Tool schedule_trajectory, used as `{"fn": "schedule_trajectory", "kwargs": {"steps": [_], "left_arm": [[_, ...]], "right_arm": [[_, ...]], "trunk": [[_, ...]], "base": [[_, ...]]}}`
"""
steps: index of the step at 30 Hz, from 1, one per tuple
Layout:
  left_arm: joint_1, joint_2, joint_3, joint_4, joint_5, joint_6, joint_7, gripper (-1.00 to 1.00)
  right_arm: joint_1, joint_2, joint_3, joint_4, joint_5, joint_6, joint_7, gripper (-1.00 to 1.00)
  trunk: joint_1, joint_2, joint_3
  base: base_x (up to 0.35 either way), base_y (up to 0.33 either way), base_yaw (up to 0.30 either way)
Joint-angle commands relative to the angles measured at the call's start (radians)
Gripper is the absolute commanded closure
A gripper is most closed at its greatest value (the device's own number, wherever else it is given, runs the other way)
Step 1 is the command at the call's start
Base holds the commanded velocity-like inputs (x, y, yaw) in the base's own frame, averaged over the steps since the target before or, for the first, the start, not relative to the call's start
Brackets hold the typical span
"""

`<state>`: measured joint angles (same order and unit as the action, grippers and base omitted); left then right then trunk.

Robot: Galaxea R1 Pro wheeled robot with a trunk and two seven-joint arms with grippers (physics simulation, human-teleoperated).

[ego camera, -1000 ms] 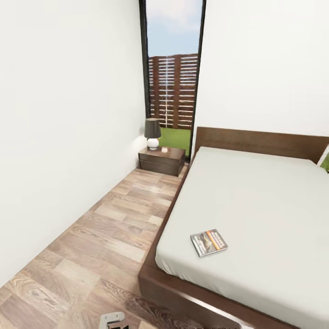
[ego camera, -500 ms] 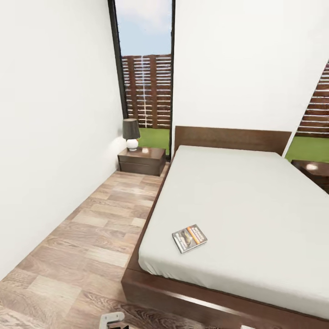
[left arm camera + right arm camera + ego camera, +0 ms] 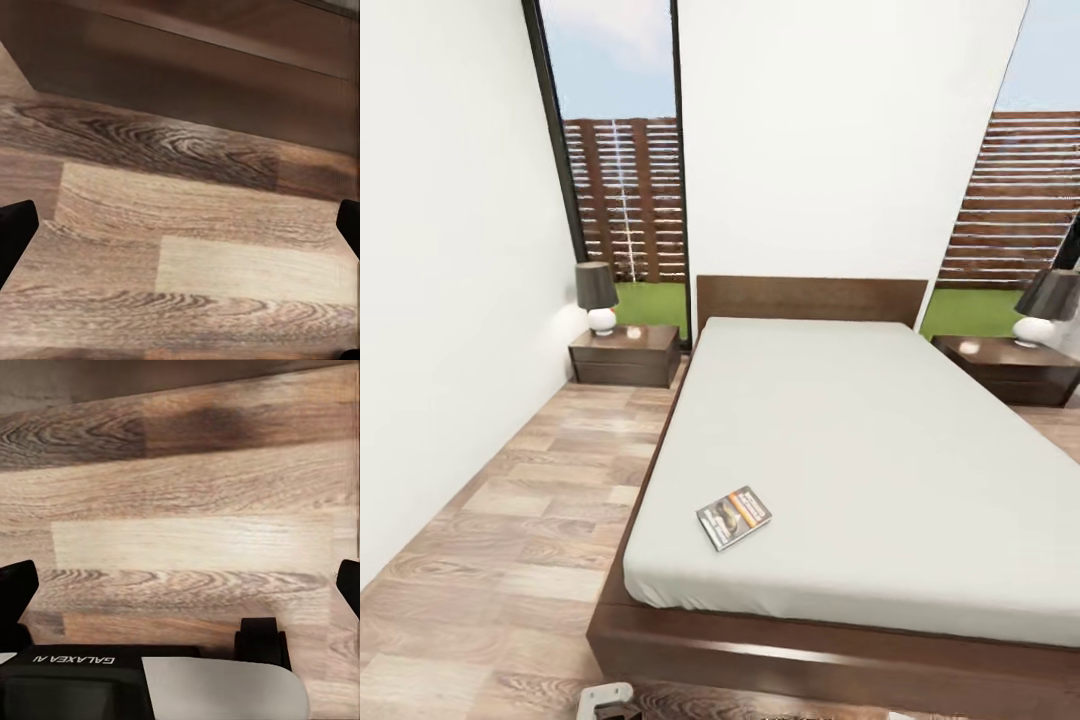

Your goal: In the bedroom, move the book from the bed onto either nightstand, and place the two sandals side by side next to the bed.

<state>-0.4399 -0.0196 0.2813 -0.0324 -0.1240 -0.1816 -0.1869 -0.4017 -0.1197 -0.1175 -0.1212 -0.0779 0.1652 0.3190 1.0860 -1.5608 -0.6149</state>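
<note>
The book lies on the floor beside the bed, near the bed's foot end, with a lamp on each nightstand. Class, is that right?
Not quite. The book lies on the bed, on the mattress near its foot end, not on the floor; the head view shows this. A lamp does stand on each nightstand.

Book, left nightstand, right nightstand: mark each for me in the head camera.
book (image 3: 734, 517): head view, middle of its cover.
left nightstand (image 3: 624, 355): head view, drawer front.
right nightstand (image 3: 1000, 352): head view, bare glossy top.
</note>
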Motion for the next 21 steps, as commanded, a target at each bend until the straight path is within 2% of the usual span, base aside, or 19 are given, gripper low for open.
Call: {"fn": "schedule_trajectory", "kwargs": {"steps": [1,12,21], "left_arm": [[0.000,0.000,0.009,0.000,-0.011,-0.003,-0.002,-1.00],[0.000,0.000,0.009,0.000,-0.009,-0.002,-0.002,-1.00],[0.000,0.000,0.009,0.000,-0.009,-0.002,-0.002,-1.00]], "right_arm": [[0.000,0.000,-0.005,-0.002,-0.008,0.009,0.003,-1.00],[0.000,0.000,-0.005,-0.002,-0.008,0.008,0.003,-1.00],[0.000,0.000,-0.005,-0.002,-0.008,0.009,0.003,-1.00]], "trunk": [[0.000,0.000,-0.001],[0.000,0.000,-0.001],[-0.035,0.063,0.027]], "base": [[0.000,0.000,-0.300],[0.000,0.000,-0.290],[0.000,0.000,-0.039]]}}
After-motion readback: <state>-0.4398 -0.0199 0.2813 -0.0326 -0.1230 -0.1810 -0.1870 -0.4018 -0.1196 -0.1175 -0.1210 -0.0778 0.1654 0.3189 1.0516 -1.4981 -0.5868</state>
